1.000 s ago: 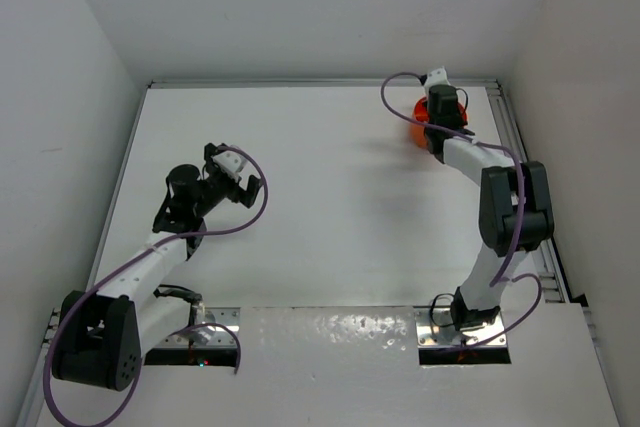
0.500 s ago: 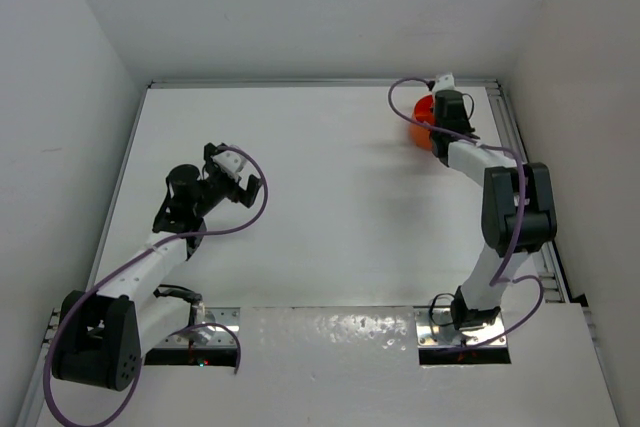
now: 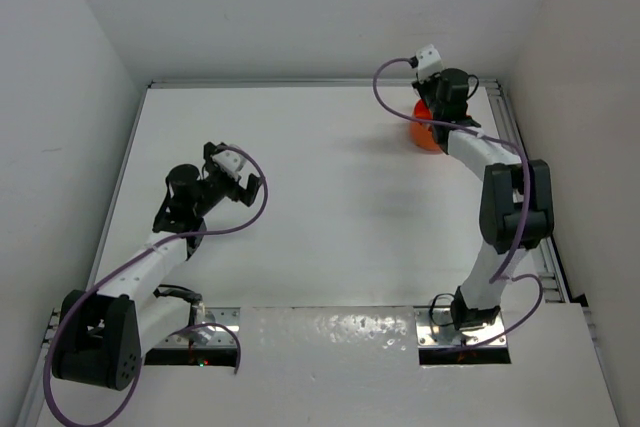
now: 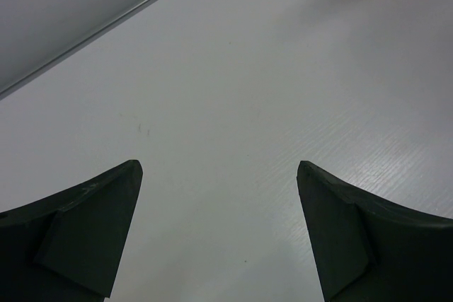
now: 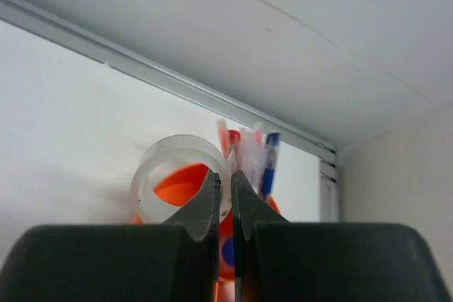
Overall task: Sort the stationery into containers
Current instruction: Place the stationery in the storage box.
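right pincer [image 5: 224, 183] pinching tape ring [image 5: 177, 148] wall | orange tub [image 3: 422, 137] just beneath it | left pincer [image 4: 219, 167] spread, well apart

One round orange tub [image 3: 422, 137] sits on the one counter [image 3: 330, 197]. There is one clear tape ring [image 5: 151, 175]. Of pens, there is one red pen [image 5: 233, 139], one blue pen [image 5: 270, 160] and pale pink pens [image 5: 253, 148], seemingly two, though the count is unclear. There are two claws: the left claw [image 4: 219, 169] and the right claw [image 5: 225, 176].
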You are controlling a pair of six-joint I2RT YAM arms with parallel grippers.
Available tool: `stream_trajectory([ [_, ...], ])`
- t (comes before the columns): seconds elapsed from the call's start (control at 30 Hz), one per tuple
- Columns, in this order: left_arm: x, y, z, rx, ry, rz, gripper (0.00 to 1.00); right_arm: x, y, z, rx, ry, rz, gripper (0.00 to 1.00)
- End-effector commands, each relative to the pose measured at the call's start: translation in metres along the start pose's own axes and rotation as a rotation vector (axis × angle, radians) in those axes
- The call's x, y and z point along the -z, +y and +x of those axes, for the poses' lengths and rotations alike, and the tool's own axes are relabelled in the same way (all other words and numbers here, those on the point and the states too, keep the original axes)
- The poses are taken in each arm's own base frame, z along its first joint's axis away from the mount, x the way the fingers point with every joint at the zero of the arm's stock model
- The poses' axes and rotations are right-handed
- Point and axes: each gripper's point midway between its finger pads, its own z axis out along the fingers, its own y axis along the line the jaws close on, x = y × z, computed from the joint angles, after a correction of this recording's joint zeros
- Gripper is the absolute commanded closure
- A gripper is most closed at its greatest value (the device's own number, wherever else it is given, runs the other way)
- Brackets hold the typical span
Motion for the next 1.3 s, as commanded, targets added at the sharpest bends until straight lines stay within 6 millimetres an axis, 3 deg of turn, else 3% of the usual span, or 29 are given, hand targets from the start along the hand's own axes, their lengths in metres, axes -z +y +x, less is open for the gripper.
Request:
stream_trajectory([
  [0.0,0.000,0.000,-0.012,-0.004,-0.053,-0.003,0.11,-0.017,0.016,-0.015,0.004,-0.182,-0.192,1.00],
  [0.2,-0.006,0.000,-0.014,0.008,-0.053,0.006,0.11,-0.020,0.027,-0.030,0.122,-0.339,-0.317,1.00],
  [0.47,-0.017,0.002,-0.018,0.007,-0.047,0.022,0.11,-0.038,0.022,-0.008,0.251,-0.364,-0.367,1.00],
  [0.9,-0.025,0.001,-0.012,0.019,-0.015,0.027,0.11,-0.061,-0.005,-0.011,0.528,-0.379,-0.291,1.00],
  [1.27,-0.025,0.004,-0.008,0.017,0.001,0.008,0.11,-0.065,0.007,0.025,0.714,-0.284,-0.370,1.00],
])
